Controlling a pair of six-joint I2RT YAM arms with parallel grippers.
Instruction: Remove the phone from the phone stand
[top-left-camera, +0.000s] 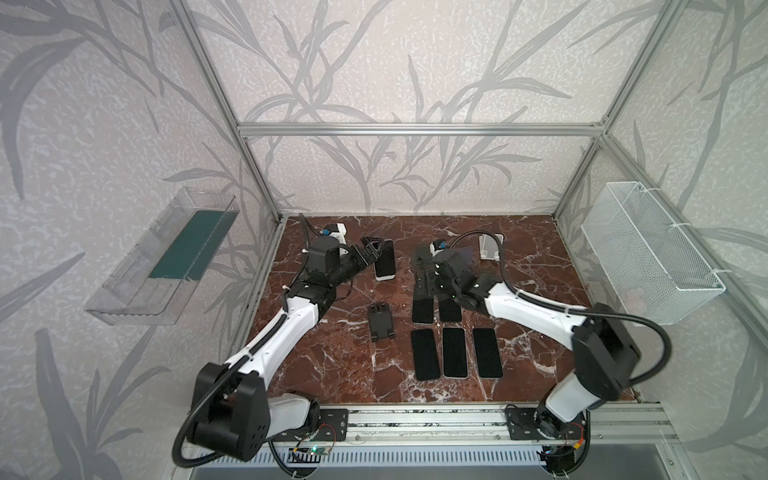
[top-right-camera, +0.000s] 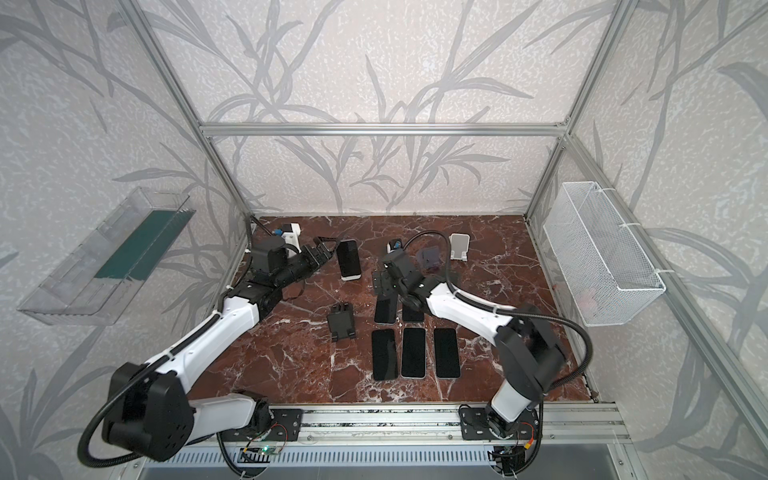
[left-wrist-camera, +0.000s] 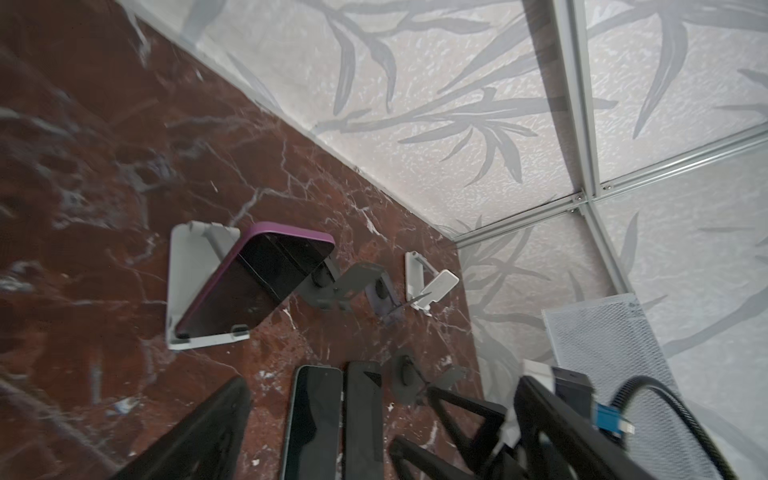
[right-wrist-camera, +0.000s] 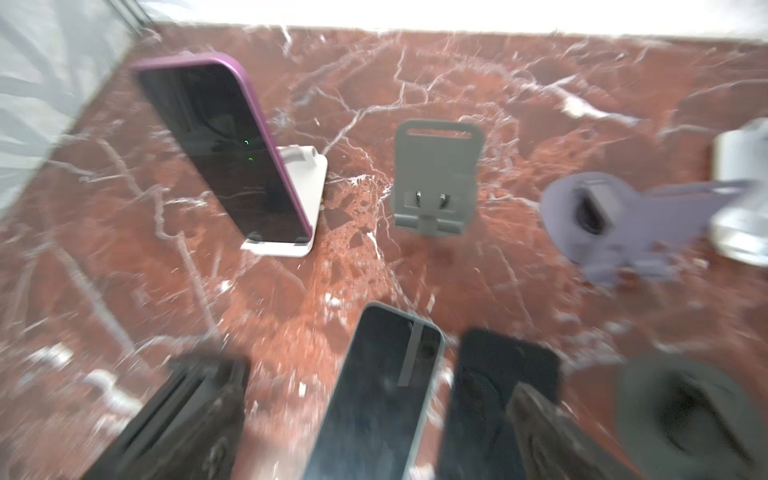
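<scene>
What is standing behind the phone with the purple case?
A white phone stand holds the phone: its base plate and front lip show. The backrest behind the phone is mostly covered.

Purple-cased phone (right-wrist-camera: 224, 145), dark screen, aslant on white stand (right-wrist-camera: 311, 178)

Both top views look down from high at the front. Wrist views sit low, sharing the phone (left-wrist-camera: 257, 286) (right-wrist-camera: 224, 153).
</scene>
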